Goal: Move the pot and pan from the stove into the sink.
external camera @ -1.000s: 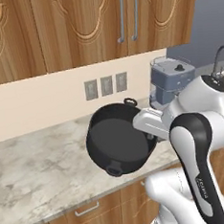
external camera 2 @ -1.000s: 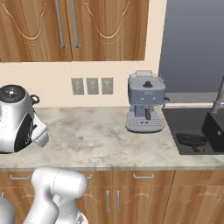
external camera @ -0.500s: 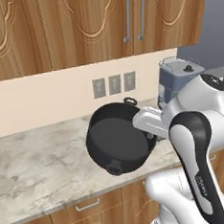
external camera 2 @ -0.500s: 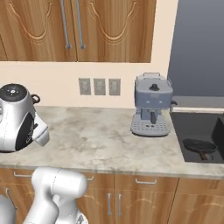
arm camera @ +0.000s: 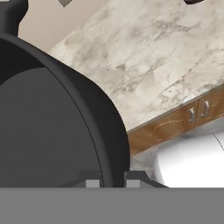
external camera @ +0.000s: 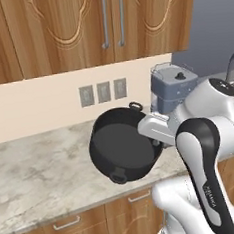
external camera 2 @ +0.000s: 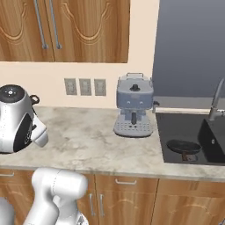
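The deep black pot (external camera: 124, 146) hangs roughly upright, somewhat tilted, above the marble counter, its opening facing up. One loop handle (external camera: 135, 106) points toward the wall and the other away from it. My gripper (external camera: 152, 137) is shut on the pot's rim at its right side. In the hand view the fingertips straddle the pot's wall (arm camera: 52, 113), with my gripper (arm camera: 111, 182) clamped on it. The dark sink (external camera 2: 206, 139) is recessed in the counter at the right. The shallow dark pan (external camera 2: 181, 146) lies in it, a short brown bit of handle showing. The stove is out of view.
A blue-grey coffee machine (external camera 2: 134, 110) stands on the counter (external camera 2: 83, 145) against the wall, left of the sink. The curved faucet (external camera 2: 216, 99) rises at the sink's back right. Wall outlets (external camera 2: 85, 86) and wooden upper cabinets (external camera: 106, 24) are behind.
The whole picture has shifted a little in both base views, so the camera has moved. The pot stays held the same way in the shut gripper.
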